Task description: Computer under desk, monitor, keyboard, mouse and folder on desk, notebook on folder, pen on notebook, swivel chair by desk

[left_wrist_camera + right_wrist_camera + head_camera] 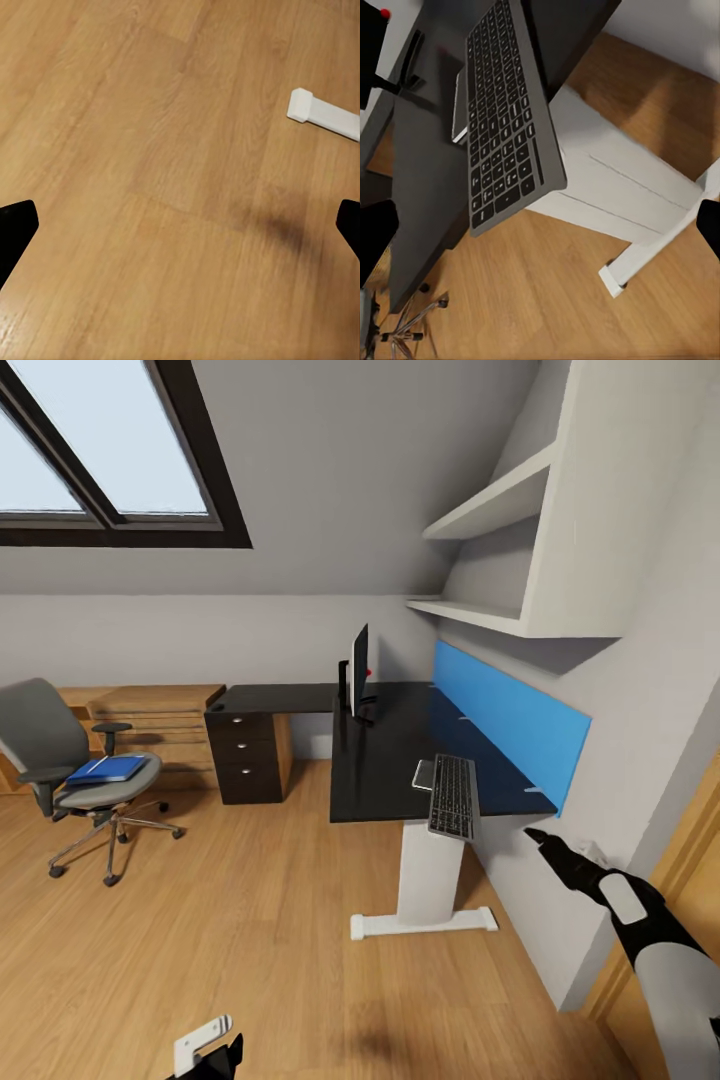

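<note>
The desk (385,755) has a glossy black top, with the monitor (359,670) standing edge-on at its far end. The keyboard (453,796) lies at the near end and juts over the front edge. The greyish notebook (424,773) lies flat against its side. The keyboard (502,120) and notebook (459,105) also fill the right wrist view. My right gripper (540,838) hangs open in the air just off the desk's near right corner, apart from the keyboard. The swivel chair (70,770) stands far left with the blue folder (107,768) on its seat. My left gripper (205,1045) is open, low over the floor.
A black drawer unit (248,755) and low wooden shelving (150,720) line the back wall between chair and desk. The white pedestal foot (425,923) sticks out onto the wooden floor (150,150). White wall shelves (500,560) hang above the desk. A door frame (680,860) is close on my right.
</note>
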Controlling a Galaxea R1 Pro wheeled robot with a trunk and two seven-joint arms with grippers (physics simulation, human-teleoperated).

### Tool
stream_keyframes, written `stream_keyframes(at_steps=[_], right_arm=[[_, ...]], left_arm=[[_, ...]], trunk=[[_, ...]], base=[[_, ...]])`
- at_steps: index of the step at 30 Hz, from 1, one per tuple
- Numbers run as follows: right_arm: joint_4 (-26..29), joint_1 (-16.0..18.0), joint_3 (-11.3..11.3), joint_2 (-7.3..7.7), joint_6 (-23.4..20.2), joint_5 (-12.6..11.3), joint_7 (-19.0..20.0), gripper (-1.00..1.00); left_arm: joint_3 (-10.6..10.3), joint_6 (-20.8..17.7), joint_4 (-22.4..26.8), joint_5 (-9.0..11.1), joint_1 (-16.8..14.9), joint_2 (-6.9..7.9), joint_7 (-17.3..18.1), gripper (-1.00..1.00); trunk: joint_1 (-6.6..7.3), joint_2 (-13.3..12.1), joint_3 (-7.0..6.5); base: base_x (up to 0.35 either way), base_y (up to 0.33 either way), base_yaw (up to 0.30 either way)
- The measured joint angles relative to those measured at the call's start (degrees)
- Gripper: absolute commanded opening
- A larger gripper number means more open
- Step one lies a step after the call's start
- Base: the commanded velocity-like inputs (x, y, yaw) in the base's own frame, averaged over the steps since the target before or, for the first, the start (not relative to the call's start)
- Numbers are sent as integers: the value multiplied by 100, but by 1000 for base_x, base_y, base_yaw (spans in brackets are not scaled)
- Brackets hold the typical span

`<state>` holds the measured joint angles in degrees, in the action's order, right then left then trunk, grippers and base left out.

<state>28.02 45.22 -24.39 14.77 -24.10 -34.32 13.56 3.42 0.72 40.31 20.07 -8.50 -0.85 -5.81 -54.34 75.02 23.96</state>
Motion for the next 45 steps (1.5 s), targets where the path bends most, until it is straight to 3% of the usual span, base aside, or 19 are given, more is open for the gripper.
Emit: stream_keyframes(at_steps=[5, 9, 14, 45], right_arm=[[0, -17, 0, 21, -40, -92, 248, 100], [0, -62, 0, 33, -44, -98, 749, 100], [0, -118, -2, 36, -44, -90, 1027, 100], [-113, -133, 7, 37, -37, -59, 1187, 100]], left_arm=[[-1, 0, 0, 5, 0, -22, 0, 100], [-2, 0, 0, 7, 0, -29, 0, 100], [-2, 0, 0, 7, 0, -32, -1, 100], [-2, 0, 0, 15, -1, -27, -1, 100]], trunk=[[0, 0, 0], [0, 0, 0], [-43, 79, 35], [-724, 1323, 592]], base=[[0, 0, -2], [0, 0, 0], [0, 0, 0], [0, 0, 0]])
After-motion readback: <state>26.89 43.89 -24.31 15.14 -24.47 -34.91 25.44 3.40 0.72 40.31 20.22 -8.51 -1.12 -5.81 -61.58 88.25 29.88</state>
